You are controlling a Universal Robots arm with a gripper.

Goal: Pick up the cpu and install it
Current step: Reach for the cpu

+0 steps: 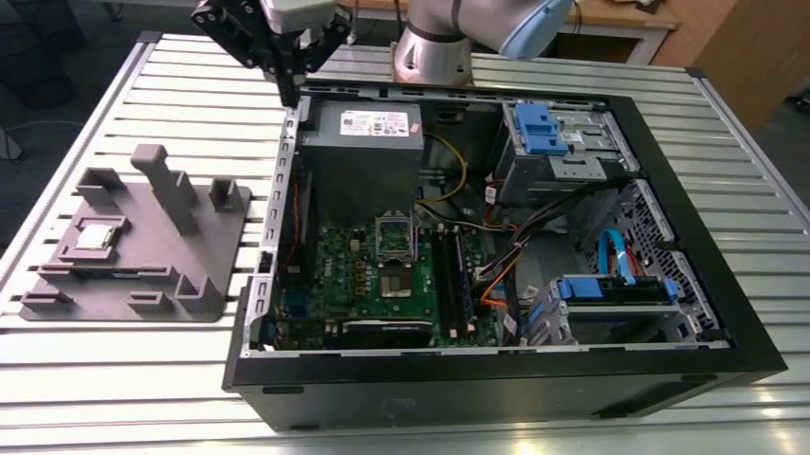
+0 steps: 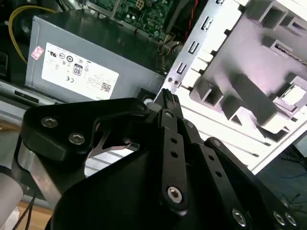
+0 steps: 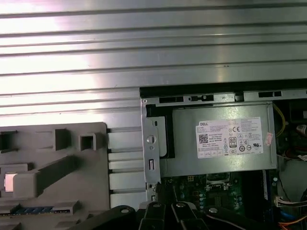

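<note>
Your bench (image 1: 127,379) is ribbed bare metal, bright enough to throw glare. On it you have a fixture (image 1: 190,275) of matt grey plastic, and the cpu (image 1: 97,235) in it shows a smooth silvery metal top. The computer case (image 1: 506,389) looks matt black outside, with bare grey sheet metal at its inner edge. The power supply (image 1: 367,156) is dull grey metal with a white, paper-like label (image 3: 230,138). Your hand (image 2: 168,99) is matt black with shiny screw heads.
</note>
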